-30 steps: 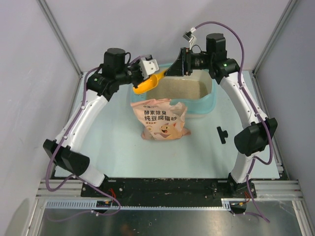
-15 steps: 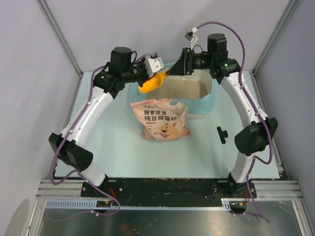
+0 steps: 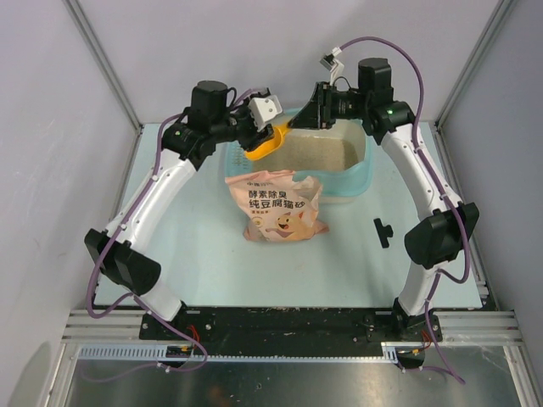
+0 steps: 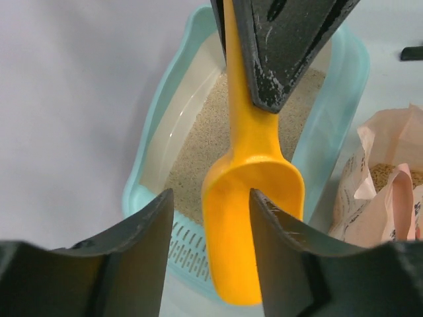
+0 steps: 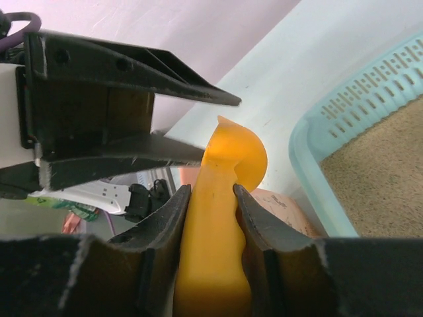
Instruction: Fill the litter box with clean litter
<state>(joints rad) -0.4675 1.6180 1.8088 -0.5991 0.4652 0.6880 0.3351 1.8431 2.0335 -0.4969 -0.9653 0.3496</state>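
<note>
We see the light teal, high-walled plastic litter box (image 3: 349,192) below both pincers, bedded with fine beige clean litter (image 4: 205,139), while above its slotted end the right pincer (image 5: 211,190) clamps the handle of the smooth orange scoop (image 4: 254,172) and the left pincer (image 4: 211,195) stands apart on either side of its bowl.

Orange scoop (image 3: 270,140) raised behind pink bag (image 3: 276,206); bag upright on table (image 3: 195,250), top open; small black part (image 3: 383,231) lying right.
</note>
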